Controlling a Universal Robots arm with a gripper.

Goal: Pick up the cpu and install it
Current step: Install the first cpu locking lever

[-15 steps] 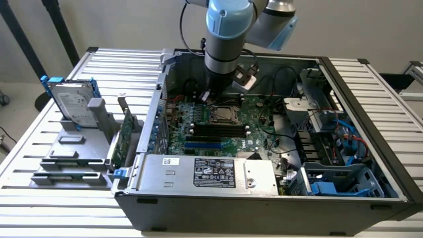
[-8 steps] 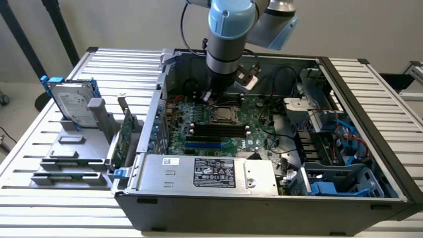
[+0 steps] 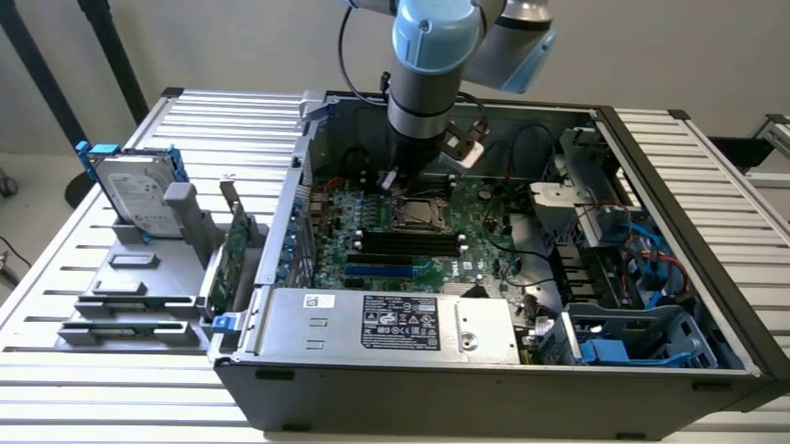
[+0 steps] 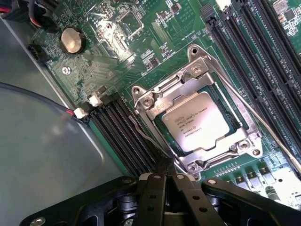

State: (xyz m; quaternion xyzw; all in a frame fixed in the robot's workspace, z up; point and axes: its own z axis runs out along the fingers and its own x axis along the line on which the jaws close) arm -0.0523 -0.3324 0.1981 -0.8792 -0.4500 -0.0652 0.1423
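The arm (image 3: 426, 83) is reaching straight down into the case (image 3: 494, 370), just beyond the socket (image 4: 141, 101). The gripper is shut on nothing. The cpu (image 4: 200, 120) is sitting flat in the socket near the motherboard's (image 4: 117, 42) middle, its silver top showing.

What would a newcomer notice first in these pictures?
Probably the open computer case on the slatted table, with the robot arm reaching down into it over the green motherboard. Close up, the cpu catches the eye: its dull silver top sits inside the metal socket frame. On the exterior view's left, a hard drive with blue rails stands in a grey holder.
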